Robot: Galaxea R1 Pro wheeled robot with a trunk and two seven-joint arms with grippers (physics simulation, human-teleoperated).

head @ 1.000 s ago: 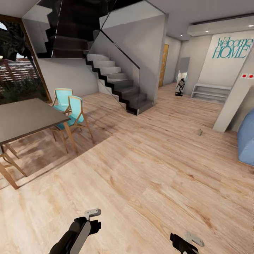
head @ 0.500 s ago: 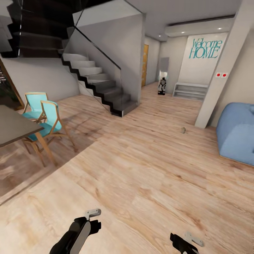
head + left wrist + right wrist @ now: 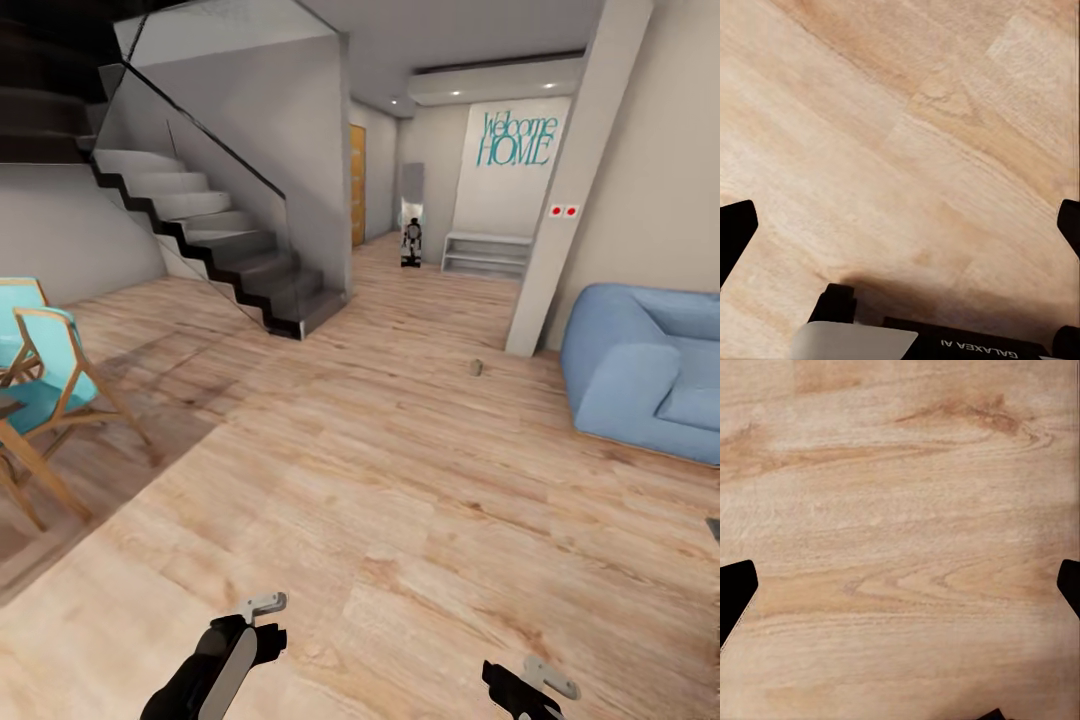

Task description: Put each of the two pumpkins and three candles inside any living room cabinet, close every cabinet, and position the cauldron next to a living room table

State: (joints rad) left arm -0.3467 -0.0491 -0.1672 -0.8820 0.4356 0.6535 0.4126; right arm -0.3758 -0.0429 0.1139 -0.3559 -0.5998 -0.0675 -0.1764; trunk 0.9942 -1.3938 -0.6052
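One small grey-brown candle (image 3: pixel 477 367) stands on the wood floor near the foot of a white pillar (image 3: pixel 560 200), far ahead of me and slightly right. My left arm (image 3: pixel 225 660) and right arm (image 3: pixel 520 692) hang low at the near edge of the head view, far from it. The left gripper (image 3: pixel 900 225) is open over bare planks, its dark fingertips (image 3: pixel 735 229) spread wide. The right gripper (image 3: pixel 900 589) is open as well, with only floor between its fingertips (image 3: pixel 736 585). Pumpkins, cabinet and cauldron are out of view.
A blue sofa (image 3: pixel 640 365) sits at the right. Turquoise chairs (image 3: pixel 45 385) with wooden frames stand at the left edge. A dark staircase (image 3: pixel 220 250) with a glass rail rises at the back left. A hallway with a white shelf (image 3: pixel 488 253) lies beyond.
The whole view has swung to the right: the table slid out at the left and the blue sofa came in at the right. Both arms hold the same pose.
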